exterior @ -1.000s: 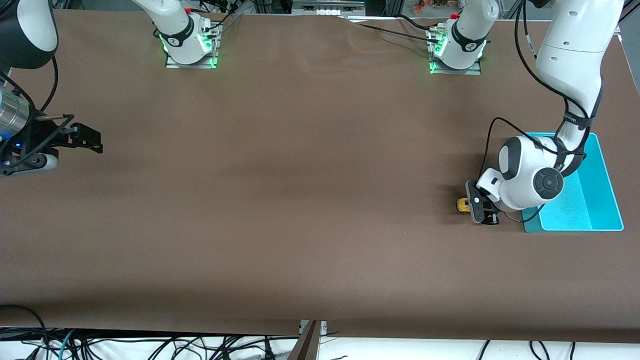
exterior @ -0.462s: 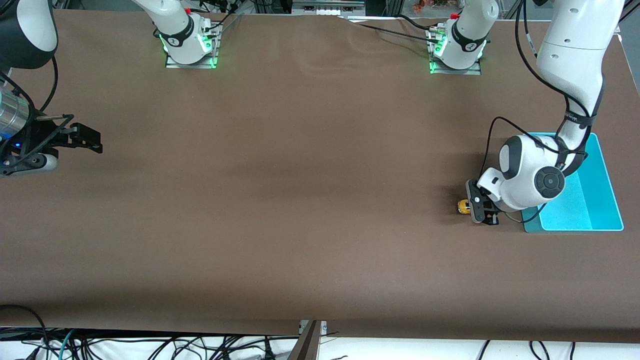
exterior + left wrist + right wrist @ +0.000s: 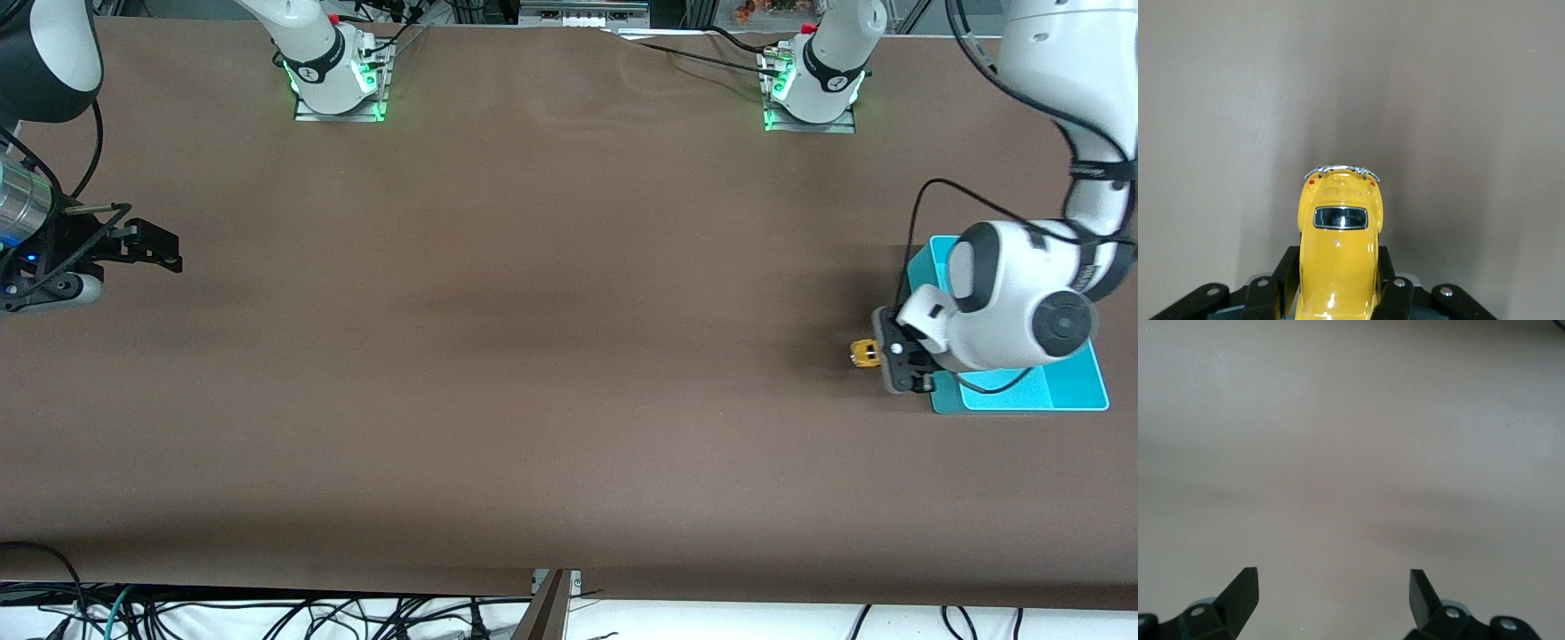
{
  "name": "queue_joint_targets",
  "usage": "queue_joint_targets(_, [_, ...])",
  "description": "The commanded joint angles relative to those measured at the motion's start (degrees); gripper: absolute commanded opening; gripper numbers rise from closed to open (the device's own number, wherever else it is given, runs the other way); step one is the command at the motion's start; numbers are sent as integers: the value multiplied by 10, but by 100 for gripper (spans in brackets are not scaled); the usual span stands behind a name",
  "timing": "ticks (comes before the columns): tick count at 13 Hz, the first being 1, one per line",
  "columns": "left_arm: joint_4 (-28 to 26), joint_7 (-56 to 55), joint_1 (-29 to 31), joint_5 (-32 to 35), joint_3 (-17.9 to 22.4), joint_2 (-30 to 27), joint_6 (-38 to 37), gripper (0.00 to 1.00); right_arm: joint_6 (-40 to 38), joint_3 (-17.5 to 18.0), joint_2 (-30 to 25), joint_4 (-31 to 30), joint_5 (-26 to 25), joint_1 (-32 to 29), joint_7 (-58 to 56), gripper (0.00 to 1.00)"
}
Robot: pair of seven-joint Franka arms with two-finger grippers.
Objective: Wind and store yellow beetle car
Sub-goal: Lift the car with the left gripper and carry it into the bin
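Shifted binward, yellow beetle car (clamped between jaws).

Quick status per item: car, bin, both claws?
Tiny yellow beetle toy car: upright, gripped by the left claw.
Turquoise plastic bin: open-topped, nothing visible inside, partly hidden by the arm.
Left claw: shut on the car, beside the bin.
Right claw: open, waiting.
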Motion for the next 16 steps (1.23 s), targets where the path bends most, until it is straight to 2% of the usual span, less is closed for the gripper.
queue_joint_targets(1, [68,58,24,15,12,5,-90,23,6,3,-6,-6,-6,-1,6,100])
queue_joint_targets(3, [66,91,50,16,46,7,-102,23,6,3,-6,-6,-6,-4,3,100])
queue_joint_targets(6, [53,171,116,18,48,15,-101,22,11,3,-6,-6,-6,-3,4,100])
queue_joint_targets(10, [-25,231,165,38,48,18,1,19,11,3,-6,-6,-6,-4,2,100])
queue_joint_targets(14, [-85,232,174,40,47,23,101,20,11,3,-6,-6,-6,-5,1,100])
queue_joint_targets(15, [-85,232,173,40,47,23,102,27,11,3,-6,-6,-6,-5,1,100])
queue_joint_targets(16, [-87,232,174,36,46,25,104,77,11,3,-6,-6,-6,-4,1,100])
